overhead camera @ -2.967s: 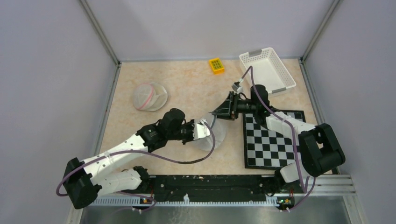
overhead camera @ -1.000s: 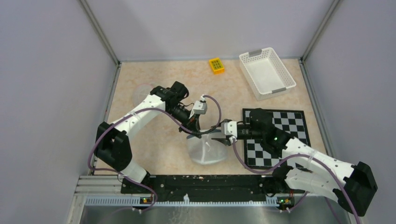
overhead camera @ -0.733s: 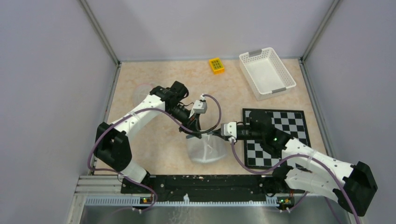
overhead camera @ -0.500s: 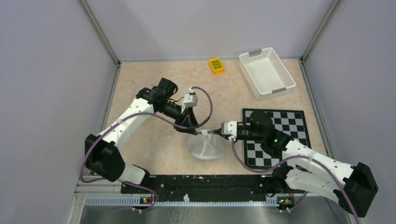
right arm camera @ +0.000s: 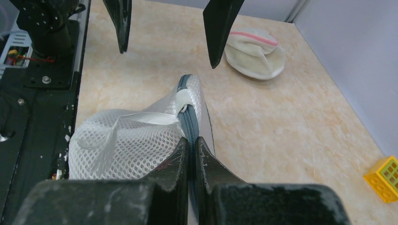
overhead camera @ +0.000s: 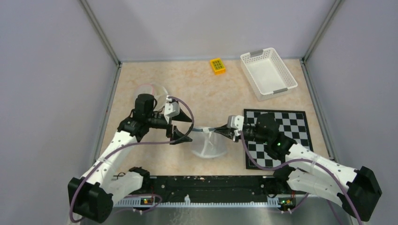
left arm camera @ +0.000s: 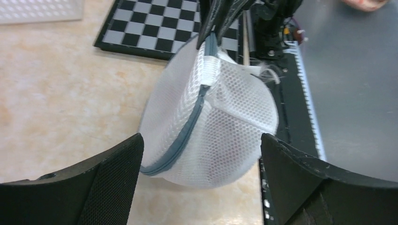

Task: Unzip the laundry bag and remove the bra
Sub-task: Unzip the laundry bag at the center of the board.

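Observation:
The white mesh laundry bag (overhead camera: pixel 209 146) with a grey zip hangs in the air between the arms. My right gripper (overhead camera: pixel 220 131) is shut on its zip seam at the bag's upper edge (right arm camera: pixel 191 140). The left gripper (overhead camera: pixel 177 133) is open, just left of the bag and apart from it; in the left wrist view the bag (left arm camera: pixel 225 126) fills the space ahead of the left gripper (left arm camera: pixel 201 138). The zip looks closed along the stretch that shows. A second, cream laundry bag with pink trim (right arm camera: pixel 256 47) lies on the table at the far left, partly behind the left arm (overhead camera: pixel 152 89).
A yellow block (overhead camera: pixel 217 65) and a white basket (overhead camera: pixel 268 73) sit at the back. A checkerboard mat (overhead camera: pixel 291 123) lies under the right arm. The black base rail (overhead camera: pixel 206 183) runs along the near edge, close to the bag.
The left gripper opened, let go of the bag and drew back to the left. The right gripper shut on the zip seam and now holds that edge up.

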`<state>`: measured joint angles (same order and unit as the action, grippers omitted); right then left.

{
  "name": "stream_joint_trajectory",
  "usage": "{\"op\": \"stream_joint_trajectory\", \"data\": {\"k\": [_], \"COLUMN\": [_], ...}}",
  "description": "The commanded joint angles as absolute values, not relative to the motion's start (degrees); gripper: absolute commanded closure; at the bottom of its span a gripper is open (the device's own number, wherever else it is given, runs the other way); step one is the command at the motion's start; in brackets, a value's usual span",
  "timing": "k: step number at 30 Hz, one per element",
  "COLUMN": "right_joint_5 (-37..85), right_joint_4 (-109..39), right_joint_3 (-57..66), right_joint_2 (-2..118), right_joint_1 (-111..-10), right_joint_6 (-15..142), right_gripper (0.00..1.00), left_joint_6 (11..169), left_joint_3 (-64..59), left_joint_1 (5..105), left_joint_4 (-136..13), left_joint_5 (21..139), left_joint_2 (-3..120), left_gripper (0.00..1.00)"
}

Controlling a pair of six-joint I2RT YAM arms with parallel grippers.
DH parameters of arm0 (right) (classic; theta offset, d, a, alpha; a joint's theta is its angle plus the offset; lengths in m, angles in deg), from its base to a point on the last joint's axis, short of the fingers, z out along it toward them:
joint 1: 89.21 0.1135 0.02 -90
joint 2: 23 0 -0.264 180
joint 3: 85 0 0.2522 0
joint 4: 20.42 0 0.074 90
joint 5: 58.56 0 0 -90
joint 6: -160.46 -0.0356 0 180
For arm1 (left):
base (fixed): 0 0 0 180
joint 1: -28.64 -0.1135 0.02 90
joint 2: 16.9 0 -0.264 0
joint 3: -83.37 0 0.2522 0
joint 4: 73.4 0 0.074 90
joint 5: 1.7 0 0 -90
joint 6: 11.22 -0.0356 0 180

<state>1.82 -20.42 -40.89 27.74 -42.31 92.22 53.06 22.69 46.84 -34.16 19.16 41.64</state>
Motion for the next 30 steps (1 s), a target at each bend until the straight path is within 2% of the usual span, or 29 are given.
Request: {"op": "stream_joint_trajectory", "data": {"k": [1, 6, 9, 14, 18, 21, 24, 25, 28, 29, 30], "right_joint_5": [2.75, 2.17, 2.26, 2.04, 1.22, 1.13, 1.46, 0.95, 0.10, -0.70, -1.32], "right_joint_4": [-12.63, -9.93, -8.97, -6.82, -6.51, -7.54, -9.53, -10.42, -14.11, -15.55, -17.18], "right_joint_3": [-41.23, -41.78, -41.77, -41.96, -42.18, -42.48, -42.84, -42.96, -43.51, -43.82, -43.79], "right_joint_2": [26.22, 26.13, 26.09, 25.91, 25.50, 24.94, 23.80, 23.33, 21.40, 20.78, 20.24], "right_joint_1": [-41.65, -41.83, -42.13, -42.70, -42.85, -43.18, -44.06, -44.51, -44.92, -44.95, -44.93], "right_joint_6": [84.29, 78.16, 76.01, 72.83, 71.87, 72.22, 73.22, 74.14, 78.51, 80.32, 82.01], "right_gripper": [1.00, 1.00, 1.00, 1.00, 1.00, 1.00, 1.00, 1.00, 1.00, 0.97, 0.89], "left_joint_6": [55.58, 45.81, 40.65, 33.89, 34.50, 36.99, 36.77, 36.35, 37.54, 38.47, 39.14], "left_joint_3": [25.90, 27.48, 27.33, 26.96, 26.98, 26.33, 23.90, 22.89, 20.37, 19.47, 18.71], "left_joint_1": [48.21, 53.14, 56.88, 64.35, 65.23, 65.26, 64.87, 64.78, 64.52, 64.45, 64.18], "left_joint_4": [-49.88, -50.39, -50.32, -47.60, -48.58, -48.68, -43.71, -41.09, -36.30, -35.32, -34.28], "left_joint_5": [23.87, 32.85, 37.95, 43.41, 46.54, 49.17, 46.43, 44.27, 37.73, 36.33, 35.20], "left_joint_2": [37.39, 34.31, 34.02, 34.86, 35.39, 34.95, 35.26, 35.48, 36.45, 37.09, 37.79], "left_gripper": [0.04, 0.07, 0.13, 0.32, 0.53, 0.64, 0.89, 0.94, 1.00, 1.00, 1.00]}}
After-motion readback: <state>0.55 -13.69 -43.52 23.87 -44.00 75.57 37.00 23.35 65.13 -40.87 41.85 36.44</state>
